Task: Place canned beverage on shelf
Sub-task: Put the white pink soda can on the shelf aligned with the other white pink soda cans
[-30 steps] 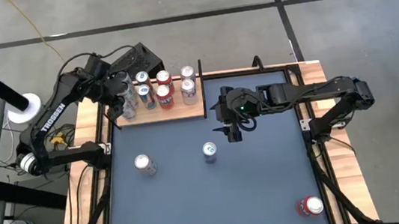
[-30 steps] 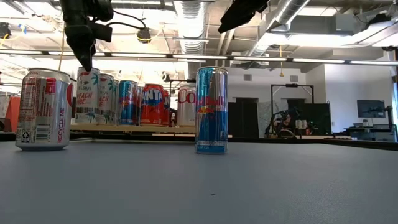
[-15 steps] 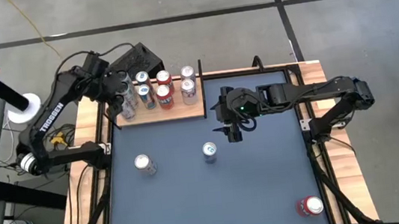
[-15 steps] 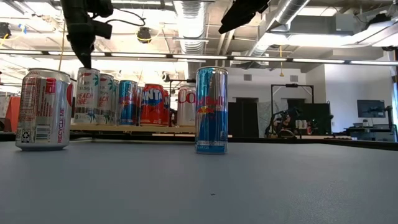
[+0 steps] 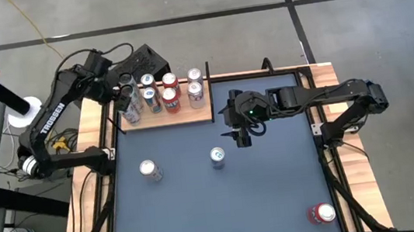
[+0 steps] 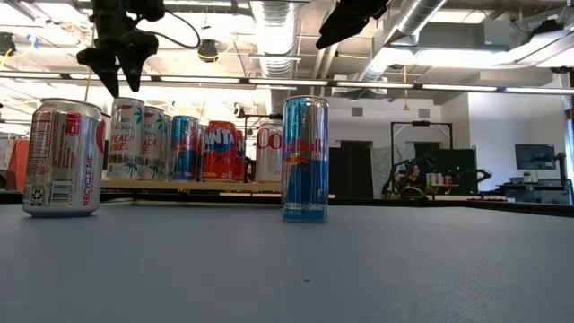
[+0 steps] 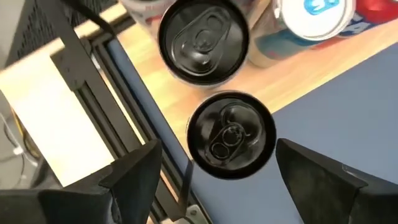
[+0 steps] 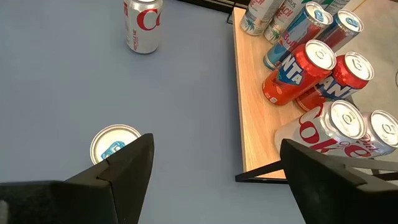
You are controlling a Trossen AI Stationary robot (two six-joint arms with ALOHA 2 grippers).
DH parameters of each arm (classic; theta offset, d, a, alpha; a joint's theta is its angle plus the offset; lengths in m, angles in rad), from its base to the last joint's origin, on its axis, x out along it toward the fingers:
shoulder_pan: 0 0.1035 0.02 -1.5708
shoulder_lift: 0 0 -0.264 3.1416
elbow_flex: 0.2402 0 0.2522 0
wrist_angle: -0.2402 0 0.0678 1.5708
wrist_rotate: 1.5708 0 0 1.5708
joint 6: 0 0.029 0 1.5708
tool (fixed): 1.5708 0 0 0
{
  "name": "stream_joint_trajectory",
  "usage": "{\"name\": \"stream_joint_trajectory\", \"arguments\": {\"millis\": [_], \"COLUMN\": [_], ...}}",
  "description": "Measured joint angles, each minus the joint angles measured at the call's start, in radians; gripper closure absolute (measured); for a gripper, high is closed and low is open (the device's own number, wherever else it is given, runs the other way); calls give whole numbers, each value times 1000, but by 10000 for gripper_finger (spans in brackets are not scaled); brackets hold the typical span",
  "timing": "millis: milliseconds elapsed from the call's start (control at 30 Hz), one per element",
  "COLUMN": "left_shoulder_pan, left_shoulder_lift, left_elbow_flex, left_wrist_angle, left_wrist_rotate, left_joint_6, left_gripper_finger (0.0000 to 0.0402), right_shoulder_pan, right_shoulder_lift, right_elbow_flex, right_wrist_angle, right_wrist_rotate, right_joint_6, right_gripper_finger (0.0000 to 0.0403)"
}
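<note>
The wooden shelf (image 5: pixel 187 112) stands at the table's far left and holds several upright cans. My left gripper (image 5: pixel 121 102) hangs open above the shelf's left end, a finger on either side of a white black-topped can (image 7: pixel 231 134) and clear of it. In the low view the gripper (image 6: pixel 117 76) is above that can (image 6: pixel 126 135). My right gripper (image 5: pixel 239 136) is open and empty above the table's middle, just beyond an upright blue can (image 5: pixel 218 157) that also shows in the right wrist view (image 8: pixel 115 144).
A silver can (image 5: pixel 148 169) stands on the blue table at the left of middle. A red can (image 5: pixel 321 213) stands at the near right corner. A black box (image 5: pixel 142 61) sits beyond the shelf. Wooden strips (image 5: pixel 103 175) edge the table.
My left gripper has gone up off the white can at the shelf's left end and a little toward the table's far left. Its fingers, already open a moment ago, now stand a little wider apart. The can stays upright on the shelf.
</note>
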State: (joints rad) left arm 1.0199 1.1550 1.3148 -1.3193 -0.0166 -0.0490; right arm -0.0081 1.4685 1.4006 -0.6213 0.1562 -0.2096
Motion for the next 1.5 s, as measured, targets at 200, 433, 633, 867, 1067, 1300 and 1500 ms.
{"name": "stream_joint_trajectory", "arguments": {"millis": [200,433,633,867,1067,1300,1500], "left_shoulder_pan": [-15,-49,-65,-84,-91,-91,-90], "left_shoulder_lift": [43,56,56,56,57,56,56], "left_elbow_flex": [0,0,0,-30,-59,-59,-59], "left_wrist_angle": [1,14,25,29,53,66,61], "left_wrist_rotate": [-7,3,1,-57,-67,-59,-59], "left_joint_6": [-19,-44,-62,-70,-67,-53,-54], "left_gripper_finger": [99,99,99,99,99,101,126], "right_shoulder_pan": [10,22,21,21,21,21,21], "right_shoulder_lift": [0,0,0,0,0,0,0], "right_elbow_flex": [0,0,0,0,0,0,0], "right_wrist_angle": [-9,-14,-14,-14,-15,-15,-15], "right_wrist_rotate": [0,0,0,0,0,0,0], "right_joint_6": [11,10,10,7,6,7,7], "right_gripper_finger": [70,70,70,70,70,70,70]}}
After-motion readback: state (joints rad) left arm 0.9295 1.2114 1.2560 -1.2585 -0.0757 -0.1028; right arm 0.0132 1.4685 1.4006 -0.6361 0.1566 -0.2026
